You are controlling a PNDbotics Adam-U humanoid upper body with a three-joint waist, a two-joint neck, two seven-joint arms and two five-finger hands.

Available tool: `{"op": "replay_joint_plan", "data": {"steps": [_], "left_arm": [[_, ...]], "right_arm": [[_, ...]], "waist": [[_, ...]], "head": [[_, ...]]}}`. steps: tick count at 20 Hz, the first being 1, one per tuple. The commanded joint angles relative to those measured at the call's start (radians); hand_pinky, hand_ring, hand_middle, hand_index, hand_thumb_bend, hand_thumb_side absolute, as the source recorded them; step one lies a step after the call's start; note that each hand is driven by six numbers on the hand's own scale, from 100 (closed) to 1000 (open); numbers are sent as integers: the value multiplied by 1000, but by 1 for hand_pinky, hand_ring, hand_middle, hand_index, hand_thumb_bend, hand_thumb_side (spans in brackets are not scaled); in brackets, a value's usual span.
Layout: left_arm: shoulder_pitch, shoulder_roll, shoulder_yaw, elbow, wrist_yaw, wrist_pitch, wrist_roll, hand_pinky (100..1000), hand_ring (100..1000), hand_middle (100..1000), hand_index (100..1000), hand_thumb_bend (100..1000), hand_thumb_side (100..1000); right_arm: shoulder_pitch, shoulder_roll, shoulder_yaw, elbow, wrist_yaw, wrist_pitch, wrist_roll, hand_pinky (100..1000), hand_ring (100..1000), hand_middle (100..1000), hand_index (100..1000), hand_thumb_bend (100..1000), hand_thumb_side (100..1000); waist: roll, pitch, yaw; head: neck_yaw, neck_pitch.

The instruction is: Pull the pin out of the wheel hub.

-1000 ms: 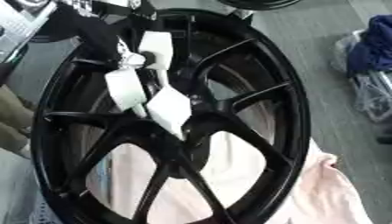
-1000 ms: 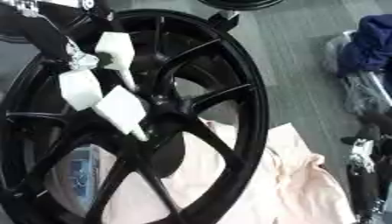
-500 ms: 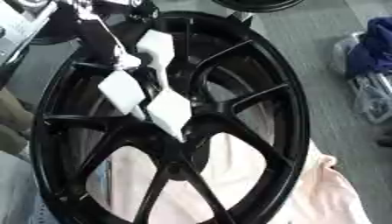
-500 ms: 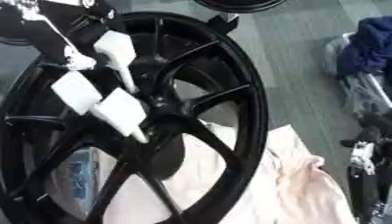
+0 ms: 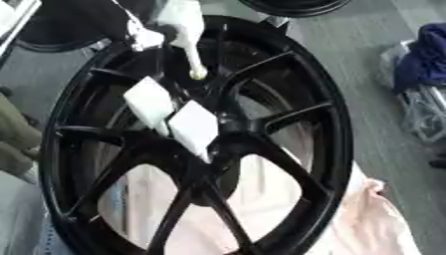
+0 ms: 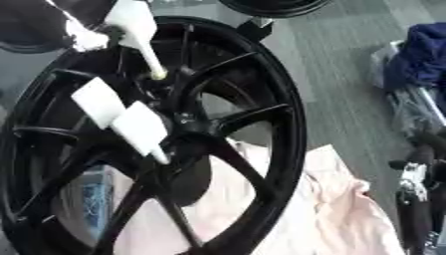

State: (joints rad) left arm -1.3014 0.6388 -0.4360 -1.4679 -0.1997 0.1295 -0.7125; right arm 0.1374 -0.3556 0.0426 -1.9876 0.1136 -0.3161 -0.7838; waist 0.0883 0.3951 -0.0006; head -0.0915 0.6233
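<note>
Lifting away from its two neighbours, the uppermost white pin (image 5: 185,31), held by the left hand (image 5: 170,112), now stands nearer 12 o'clock on the wheel (image 5: 335,124) than it did half a second ago; the other two pins lie where they were, just at 10 o'clock of the hub (image 5: 228,145); the wheel itself has not shifted.

The hand is partly closed, holding the raised white pin clear of the wheel.

At the tip of the raised pin sits a small yellowish spot (image 5: 199,74), at about 11 o'clock from the hub; the two lower pins show plainly in the hub.

My reading is that the hand has its hold and the pull has begun; the lifting suggests a pinch made, not one being set up.

Counting things: one wheel being worked on, and the rim of a second wheel (image 5: 292,6) at 12 o'clock; three white pins in sight; one pale pink cloth (image 6: 348,219) under the wheel toward 5 o'clock; one blue bundle (image 5: 427,60) at 2 o'clock; one yellowish spot.

The right hand (image 6: 409,175) shows dark at 4 o'clock in the right eye view, well apart from the wheel; how it is set I cannot tell.
</note>
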Motion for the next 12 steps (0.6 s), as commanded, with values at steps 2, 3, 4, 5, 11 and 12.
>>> {"op": "replay_joint_plan", "data": {"steps": [2,3,4,5,11,12], "left_arm": [[10,100,81,-29,53,21,40,679,436,222,380,100,210],[28,122,103,-26,62,27,52,682,435,220,380,100,219],[47,145,125,-22,72,30,65,682,434,220,380,100,220],[65,167,145,-16,77,34,76,682,433,217,380,100,226],[244,340,323,81,118,48,185,686,429,205,380,100,284],[287,372,358,92,141,39,212,686,429,205,380,100,284]], "right_arm": [[10,-4,-14,-12,4,-6,-10,514,789,725,781,100,664],[13,-4,-17,-12,8,-8,-13,515,789,725,781,100,662],[16,-4,-20,-12,12,-10,-15,515,789,725,781,100,662],[18,-3,-24,-12,16,-12,-18,516,789,725,781,100,659],[32,6,-39,-12,46,-23,-41,517,789,726,781,100,650],[30,6,-38,-12,46,-24,-43,517,789,726,781,100,650]], "waist": [[-11,-35,14],[-13,-36,21],[-14,-37,25],[-15,-39,32],[-30,-43,62],[-31,-42,61]], "head": [[-13,10],[-19,13],[-23,15],[-29,17],[-48,25],[-46,24]]}}
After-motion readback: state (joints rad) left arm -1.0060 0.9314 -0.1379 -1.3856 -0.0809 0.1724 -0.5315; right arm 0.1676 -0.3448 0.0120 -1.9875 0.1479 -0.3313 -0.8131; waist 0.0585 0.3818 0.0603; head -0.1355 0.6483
